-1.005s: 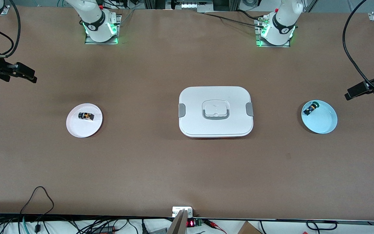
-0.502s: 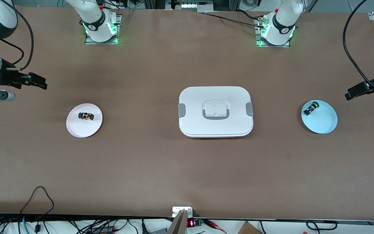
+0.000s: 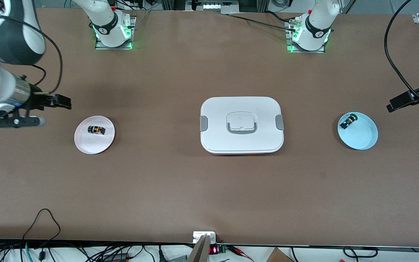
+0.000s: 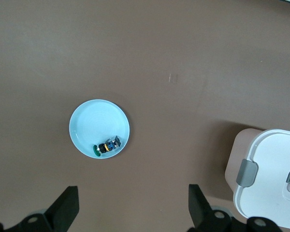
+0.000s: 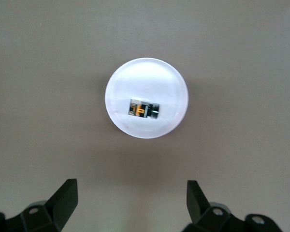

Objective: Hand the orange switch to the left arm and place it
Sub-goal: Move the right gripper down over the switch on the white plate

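Your right gripper (image 3: 66, 103) (fingers wide) has advanced toward the orange switch (image 3: 96, 130), left of frame; the left gripper (image 4: 130, 205), apparently open, waits.

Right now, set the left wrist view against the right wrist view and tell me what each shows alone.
Left wrist view only: the light blue plate holding the green-capped part, and a corner of the box.

Right wrist view only: the white plate with the orange switch on it.

Both: brown table and that arm's own open fingers, left gripper, right gripper.
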`<action>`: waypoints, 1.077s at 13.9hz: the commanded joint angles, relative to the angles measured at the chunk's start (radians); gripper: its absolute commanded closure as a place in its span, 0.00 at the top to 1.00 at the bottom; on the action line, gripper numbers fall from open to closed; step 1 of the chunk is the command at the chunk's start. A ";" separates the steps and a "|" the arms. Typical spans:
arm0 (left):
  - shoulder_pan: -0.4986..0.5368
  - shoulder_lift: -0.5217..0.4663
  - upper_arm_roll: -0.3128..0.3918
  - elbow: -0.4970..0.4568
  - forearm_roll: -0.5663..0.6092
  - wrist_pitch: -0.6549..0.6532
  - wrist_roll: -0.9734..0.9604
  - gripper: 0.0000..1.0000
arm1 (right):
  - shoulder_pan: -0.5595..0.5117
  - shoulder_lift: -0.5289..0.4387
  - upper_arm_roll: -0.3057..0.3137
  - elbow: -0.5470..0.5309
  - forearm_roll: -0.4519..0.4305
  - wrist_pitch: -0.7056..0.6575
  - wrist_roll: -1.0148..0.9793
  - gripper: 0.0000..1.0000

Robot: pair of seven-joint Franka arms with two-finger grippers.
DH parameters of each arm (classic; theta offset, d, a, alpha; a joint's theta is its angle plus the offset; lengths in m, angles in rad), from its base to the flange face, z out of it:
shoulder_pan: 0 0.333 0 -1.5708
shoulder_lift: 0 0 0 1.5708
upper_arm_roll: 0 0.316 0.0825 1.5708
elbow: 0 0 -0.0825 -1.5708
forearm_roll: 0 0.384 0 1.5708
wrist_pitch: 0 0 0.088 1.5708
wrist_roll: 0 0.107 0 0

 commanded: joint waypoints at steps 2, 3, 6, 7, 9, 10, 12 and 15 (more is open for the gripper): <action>0.004 -0.002 -0.002 0.012 0.008 -0.006 0.000 1.00 | 0.048 0.091 -0.002 0.014 -0.007 0.079 0.034 1.00; 0.004 -0.002 -0.002 0.012 0.009 -0.005 0.002 1.00 | 0.049 0.114 -0.002 0.009 -0.006 0.114 0.034 1.00; 0.006 0.001 -0.002 0.012 0.008 -0.003 0.011 1.00 | 0.043 0.172 -0.002 -0.024 0.000 0.210 0.034 1.00; 0.006 0.001 -0.002 0.012 0.011 -0.003 0.013 1.00 | 0.042 0.175 -0.004 -0.053 0.002 0.248 0.034 1.00; 0.006 0.001 -0.002 0.012 0.008 -0.003 0.013 1.00 | 0.039 0.178 -0.010 -0.140 0.006 0.375 0.034 1.00; 0.006 -0.002 -0.003 0.012 0.008 -0.005 0.010 1.00 | 0.030 0.177 -0.012 -0.196 0.010 0.455 0.036 1.00; 0.004 -0.006 -0.003 0.012 0.008 -0.006 0.007 1.00 | 0.013 0.177 -0.012 -0.286 0.013 0.579 0.036 1.00; 0.004 -0.012 -0.003 0.006 0.008 -0.008 0.011 1.00 | 0.004 0.183 -0.013 -0.320 0.013 0.621 0.036 1.00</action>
